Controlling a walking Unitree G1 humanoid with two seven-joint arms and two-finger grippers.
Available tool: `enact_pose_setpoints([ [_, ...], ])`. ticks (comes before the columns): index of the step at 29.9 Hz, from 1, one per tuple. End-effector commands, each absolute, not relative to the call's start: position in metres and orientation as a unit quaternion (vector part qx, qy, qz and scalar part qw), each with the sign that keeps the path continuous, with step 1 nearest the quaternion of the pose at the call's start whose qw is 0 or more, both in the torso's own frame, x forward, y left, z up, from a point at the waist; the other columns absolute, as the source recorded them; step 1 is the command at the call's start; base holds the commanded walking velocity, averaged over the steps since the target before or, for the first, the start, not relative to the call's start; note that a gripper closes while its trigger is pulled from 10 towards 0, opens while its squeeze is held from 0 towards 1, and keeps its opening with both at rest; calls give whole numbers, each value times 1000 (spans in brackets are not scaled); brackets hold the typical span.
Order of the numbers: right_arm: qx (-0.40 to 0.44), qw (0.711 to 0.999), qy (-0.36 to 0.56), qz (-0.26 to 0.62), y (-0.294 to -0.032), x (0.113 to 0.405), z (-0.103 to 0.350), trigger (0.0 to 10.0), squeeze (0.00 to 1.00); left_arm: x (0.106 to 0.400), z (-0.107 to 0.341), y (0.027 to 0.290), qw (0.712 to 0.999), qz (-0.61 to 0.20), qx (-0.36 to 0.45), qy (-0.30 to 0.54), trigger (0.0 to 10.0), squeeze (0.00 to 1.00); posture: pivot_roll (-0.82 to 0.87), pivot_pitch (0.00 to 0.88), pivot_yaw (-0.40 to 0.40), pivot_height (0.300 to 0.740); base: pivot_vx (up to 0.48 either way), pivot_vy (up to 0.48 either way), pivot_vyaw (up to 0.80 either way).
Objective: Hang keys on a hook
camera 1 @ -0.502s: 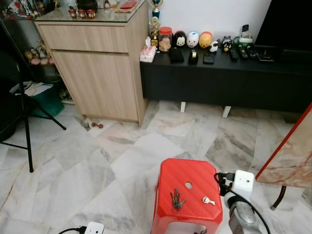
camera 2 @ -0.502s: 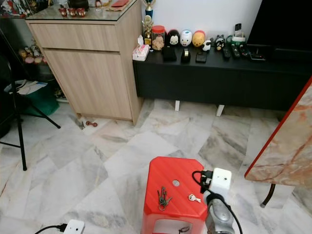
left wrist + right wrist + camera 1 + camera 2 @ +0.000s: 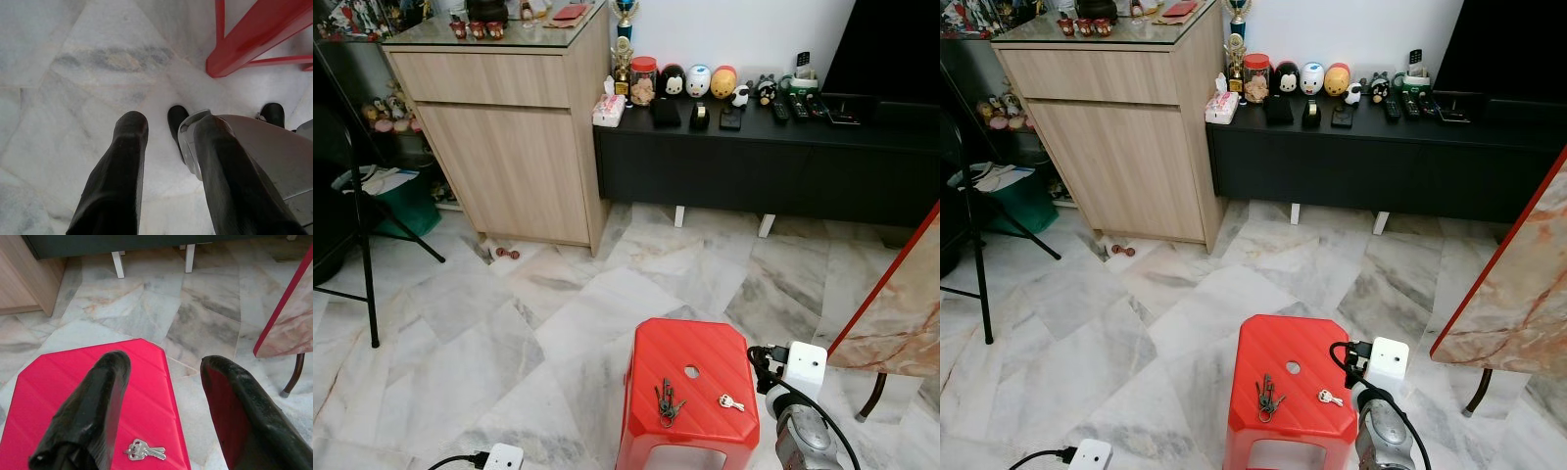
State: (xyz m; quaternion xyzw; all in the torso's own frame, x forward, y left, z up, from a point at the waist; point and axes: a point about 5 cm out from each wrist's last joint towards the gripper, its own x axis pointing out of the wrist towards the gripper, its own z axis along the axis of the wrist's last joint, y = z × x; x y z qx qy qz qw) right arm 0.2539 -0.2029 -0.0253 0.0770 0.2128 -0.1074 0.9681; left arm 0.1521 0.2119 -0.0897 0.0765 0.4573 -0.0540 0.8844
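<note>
A dark bunch of keys lies on top of a red plastic stool, and a small silver key set lies to its right. In the right wrist view my right gripper is open above the stool, with the silver keys below and between its fingers, untouched. My right arm's white wrist box sits just right of the stool. My left gripper hangs open over the marble floor beside a red stool leg; its white wrist box shows low on the left.
A wooden cabinet stands at the back left, beside a long black bench carrying small figures and remotes. A black folding chair leg is on the left. A marble tabletop with a red edge is close on the right.
The head view has barely changed. The keys and stool lie as before, and the right wrist stays beside the stool.
</note>
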Motion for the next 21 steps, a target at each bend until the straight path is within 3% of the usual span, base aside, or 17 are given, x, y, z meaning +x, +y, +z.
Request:
enact_pose_setpoints([
  [1,73,968,216,-106,-203,256,-24,10000,0,151,-90,213,883,-56,81,459,10000,0,26,0,-7,740,0,0,0],
  [7,70,967,224,-101,-200,256,-26,10000,0,150,-90,213,883,-57,80,459,10000,0,25,0,-8,740,0,0,0],
  [21,67,966,229,-101,-199,255,-27,10000,0,149,-91,213,881,-57,80,462,10000,0,29,0,-8,680,0,0,0],
])
